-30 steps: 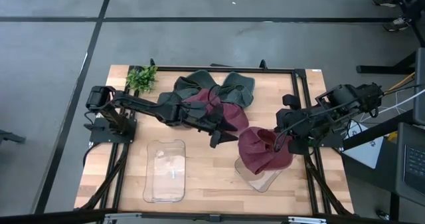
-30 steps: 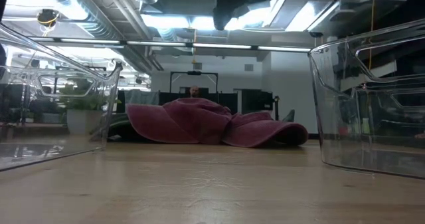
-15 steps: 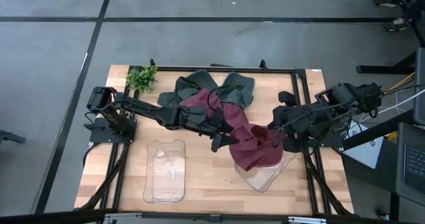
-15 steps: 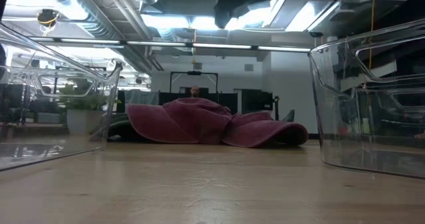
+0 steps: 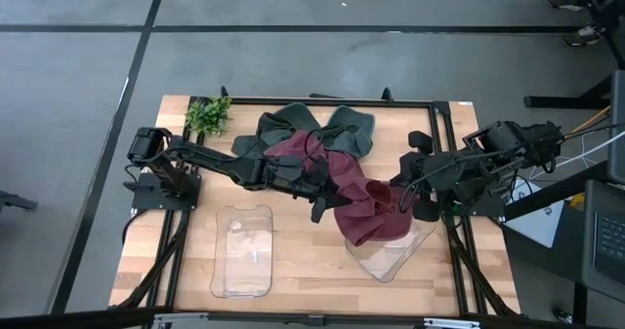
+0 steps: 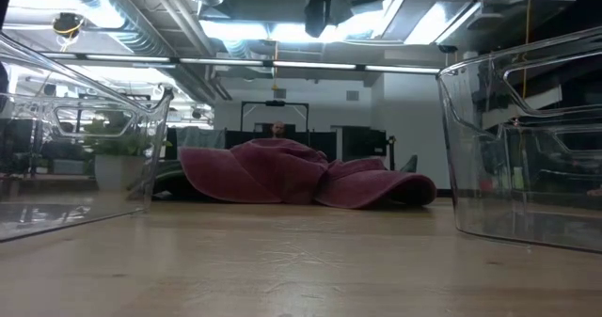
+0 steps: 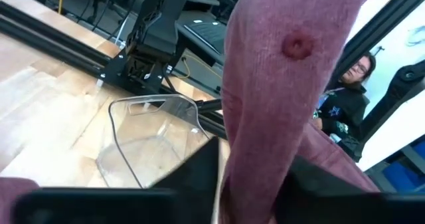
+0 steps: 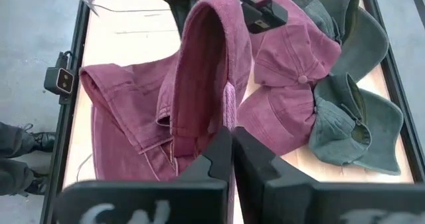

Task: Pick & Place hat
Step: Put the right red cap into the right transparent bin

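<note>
A maroon hat (image 5: 366, 212) hangs stretched between my two grippers above the right clear bin (image 5: 395, 263). My left gripper (image 5: 330, 204) reaches in from the table's left and is shut on the hat's left part. My right gripper (image 5: 395, 200) comes from the table's right and is shut on its right part. In the left wrist view the hat (image 7: 285, 84) fills the space between my fingers. At the table's back lies a pile of green and maroon hats (image 5: 317, 139), resting on the wood. My left gripper pinches a thick fold of the maroon hat (image 7: 252, 174) between its two fingers, coming nearly level from the table's left. The hat is clear of the table. My right gripper pinches a thin edge of the hat's cloth (image 8: 229, 117) between its two fingers, slanting down from the table's right. The hat hangs below and spreads toward the left gripper.
A second clear bin (image 5: 242, 251) stands at the near left. A small green plant (image 5: 208, 114) sits at the far left corner. A black frame (image 5: 444, 153) borders the table. In the low view both bins' walls (image 6: 527, 148) flank the hat pile (image 6: 282, 171).
The maroon hat, first bunched below my right gripper, has swung and spread toward the table's left into my left gripper, which has taken hold of it. My right gripper has tipped and shifted slightly toward the left.
</note>
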Controlling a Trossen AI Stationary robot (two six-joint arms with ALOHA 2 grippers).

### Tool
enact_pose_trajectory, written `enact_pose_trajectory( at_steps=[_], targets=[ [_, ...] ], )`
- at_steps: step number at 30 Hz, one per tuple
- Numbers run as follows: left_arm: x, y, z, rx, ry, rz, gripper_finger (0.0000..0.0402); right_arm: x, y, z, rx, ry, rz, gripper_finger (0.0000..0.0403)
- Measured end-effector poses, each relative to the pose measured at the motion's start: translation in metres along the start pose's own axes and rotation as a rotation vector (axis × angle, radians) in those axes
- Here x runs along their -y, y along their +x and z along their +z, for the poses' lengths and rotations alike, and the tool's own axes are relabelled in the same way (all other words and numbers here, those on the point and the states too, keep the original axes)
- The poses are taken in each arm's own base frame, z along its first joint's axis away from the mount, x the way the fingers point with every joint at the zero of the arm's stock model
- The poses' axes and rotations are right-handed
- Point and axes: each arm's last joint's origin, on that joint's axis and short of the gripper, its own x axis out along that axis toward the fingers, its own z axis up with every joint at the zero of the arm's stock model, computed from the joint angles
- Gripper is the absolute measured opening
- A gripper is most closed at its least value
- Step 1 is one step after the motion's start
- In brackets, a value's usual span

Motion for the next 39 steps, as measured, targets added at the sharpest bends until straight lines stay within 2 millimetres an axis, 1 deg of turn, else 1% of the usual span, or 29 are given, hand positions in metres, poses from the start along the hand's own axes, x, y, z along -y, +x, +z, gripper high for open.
enact_pose_trajectory(
  at_steps=[2,3,6,11,15,17,20,26,29,33,35,39],
  targets=[
    [0.0,0.0,0.0,-0.001,0.019,-0.001,0.0029,0.0,0.0,0.001,0.011,0.0,0.004,0.0019],
    [0.0,0.0,0.0,-0.001,0.028,-0.001,0.0016,0.0,0.0,0.001,0.012,0.001,0.005,0.0022],
    [0.0,0.0,0.0,0.006,0.072,0.011,0.0004,-0.001,0.0,0.001,0.01,0.001,0.012,0.003],
    [0.003,-0.003,0.007,0.033,0.203,0.03,0.0003,-0.003,0.0,0.0,-0.02,0.049,0.096,0.0033],
    [0.019,-0.001,0.02,0.058,0.435,-0.013,0.0003,-0.007,-0.001,-0.001,-0.074,0.13,0.222,0.0025],
    [0.026,0.003,0.023,0.042,0.553,-0.005,0.0003,-0.009,-0.002,-0.002,-0.099,0.17,0.266,0.0015],
    [0.028,0.014,0.021,-0.018,0.667,0.05,0.0003,-0.013,-0.003,-0.003,-0.128,0.2,0.314,0.0004],
    [0.025,0.038,0.033,0.005,0.788,0.108,0.0002,-0.018,0.004,-0.009,-0.205,0.237,0.36,0.0015],
    [0.022,0.051,0.035,-0.011,0.825,0.138,0.0002,-0.02,0.009,-0.012,-0.261,0.267,0.389,0.0012],
    [0.024,0.064,0.038,-0.012,0.886,0.133,0.0002,-0.022,0.013,-0.015,-0.313,0.284,0.418,0.0007],
    [0.029,0.07,0.038,-0.007,0.918,0.115,0.0002,-0.023,0.014,-0.016,-0.329,0.291,0.431,0.0008],
    [0.044,0.074,0.042,0.027,0.995,0.086,0.0002,-0.021,0.012,-0.019,-0.352,0.303,0.422,0.0022]
  ],
)
